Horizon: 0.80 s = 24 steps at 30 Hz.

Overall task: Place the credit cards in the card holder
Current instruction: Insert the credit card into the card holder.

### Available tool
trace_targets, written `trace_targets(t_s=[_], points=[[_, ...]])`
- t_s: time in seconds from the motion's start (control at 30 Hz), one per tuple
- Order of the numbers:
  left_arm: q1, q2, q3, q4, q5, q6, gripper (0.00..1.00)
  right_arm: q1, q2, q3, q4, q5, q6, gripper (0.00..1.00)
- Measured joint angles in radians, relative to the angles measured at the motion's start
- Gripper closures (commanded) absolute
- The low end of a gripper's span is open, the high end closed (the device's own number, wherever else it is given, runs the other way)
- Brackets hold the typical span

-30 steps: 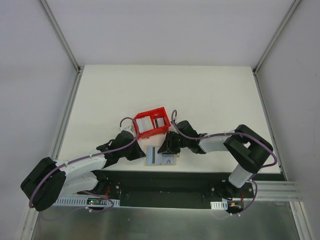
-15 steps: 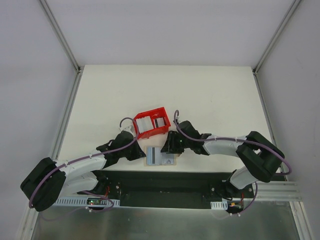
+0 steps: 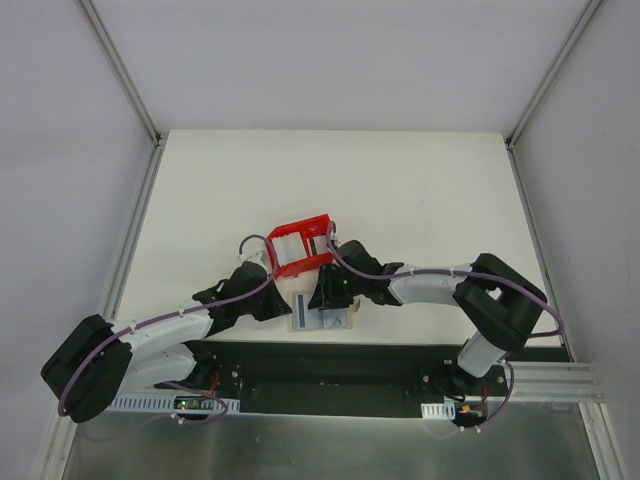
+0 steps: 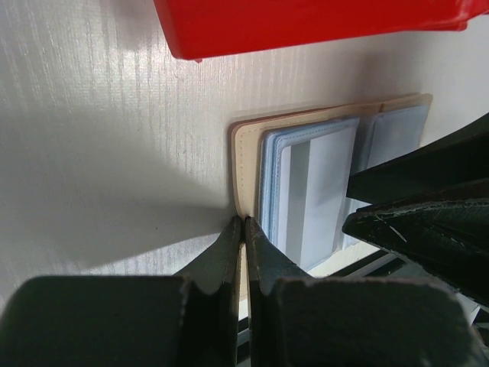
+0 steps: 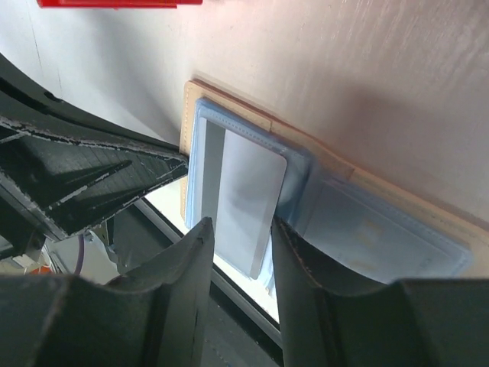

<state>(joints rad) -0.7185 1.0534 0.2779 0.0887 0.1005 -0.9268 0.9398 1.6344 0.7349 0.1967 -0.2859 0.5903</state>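
Open tan card holder (image 4: 246, 164) lies flat at the near edge of the white table (image 3: 420, 200). Left pincer (image 4: 243, 223), fingers pressed together, nips the holder's outer tan border. Right pincer (image 5: 241, 229), fingers apart, straddles a pale card (image 5: 248, 191); whether they squeeze it is unclear. The card's long axis runs straight ahead from this pincer, along the blue sleeve (image 5: 200, 153).
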Motion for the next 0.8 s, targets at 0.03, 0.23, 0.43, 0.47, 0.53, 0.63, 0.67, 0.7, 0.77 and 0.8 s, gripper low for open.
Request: trace_targets(t_s=[0.03,0.23,0.43,0.47,0.53,0.63,0.67,0.7,0.77,0.8], points=[[0.000,0.000,0.000,0.000,0.000,0.000,1.00,0.001,0.008,0.008,-0.003,-0.003,-0.002,0.63],[0.000,0.000,0.000,0.001,0.000,0.000,1.00,0.005,0.021,0.030,-0.024,-0.011,-0.005,0.65],[0.000,0.005,0.000,0.007,0.000,-0.001,1.00,0.008,0.018,0.040,-0.050,-0.002,-0.029,0.55],[0.000,0.005,0.000,0.008,0.000,-0.001,1.00,0.008,0.010,0.050,-0.078,0.013,-0.047,0.52],[0.000,0.005,0.000,0.009,0.000,-0.001,1.00,0.008,-0.010,0.063,-0.117,0.033,-0.074,0.48],[0.000,0.005,0.000,0.010,0.000,-0.001,1.00,-0.003,-0.074,0.100,-0.209,0.082,-0.135,0.43],[0.000,0.005,0.000,0.010,0.000,-0.001,1.00,-0.008,-0.095,0.114,-0.230,0.095,-0.151,0.42],[0.000,0.005,0.000,0.010,-0.001,-0.001,1.00,-0.019,-0.123,0.140,-0.269,0.115,-0.178,0.39],[0.000,0.002,-0.001,0.010,-0.001,-0.001,1.00,-0.041,-0.165,0.191,-0.332,0.149,-0.220,0.31],[0.000,0.000,-0.002,0.010,-0.001,-0.001,1.00,-0.056,-0.184,0.224,-0.366,0.171,-0.244,0.29]])
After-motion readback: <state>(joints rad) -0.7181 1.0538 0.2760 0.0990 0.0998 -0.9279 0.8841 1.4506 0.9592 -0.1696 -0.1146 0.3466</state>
